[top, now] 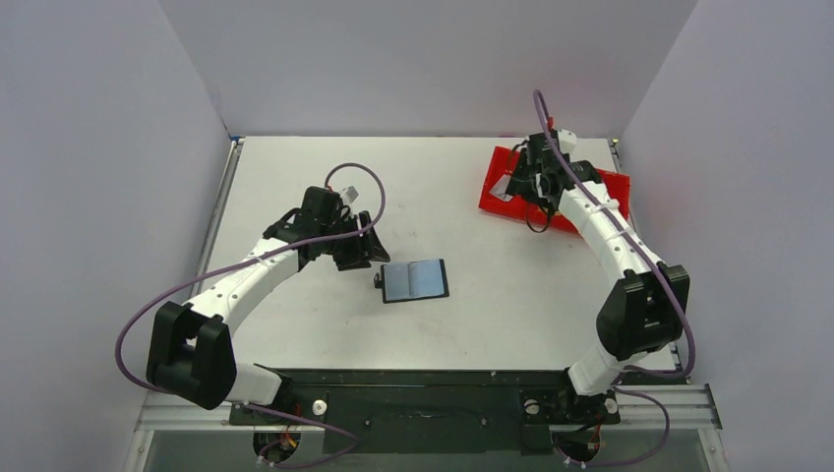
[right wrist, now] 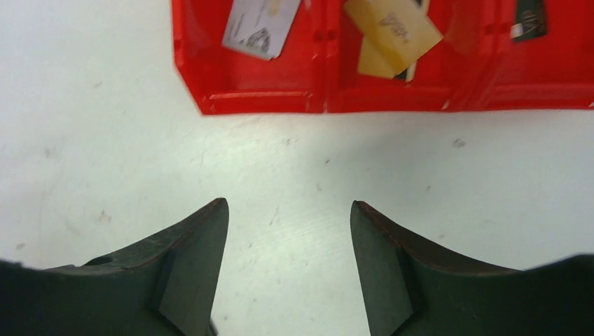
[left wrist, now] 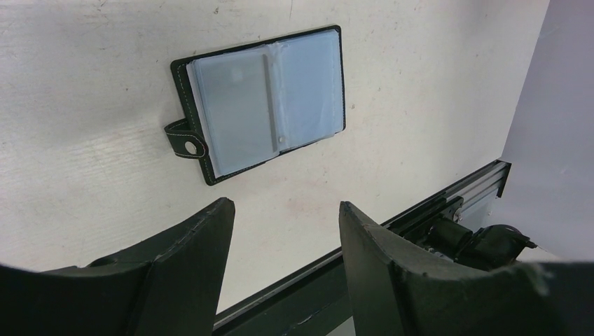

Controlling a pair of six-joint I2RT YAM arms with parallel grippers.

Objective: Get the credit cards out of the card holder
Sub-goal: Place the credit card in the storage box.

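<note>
card holder (top: pixel 415 280) lies open on white counter (top: pixel 295 167), just ahead of my left fingers (left wrist: pixel 196 259), spread and empty, my right fingers (right wrist: pixel 189 259) spread too, hovering by red tray (right wrist: pixel 259 103) at far right, credit cards (right wrist: pixel 392 31) in its compartments, pale walls (top: pixel 423 59) around

This is looking like a robotics lab cell: plain grey panels (top: pixel 423 59) are boxing in a white counter (top: pixel 295 187), while a left arm (top: pixel 246 280) and right arm (top: pixel 602 224), trailing purple cables (top: pixel 133 320), are sitting bolted to an aluminium rail (top: pixel 423 405).
</note>
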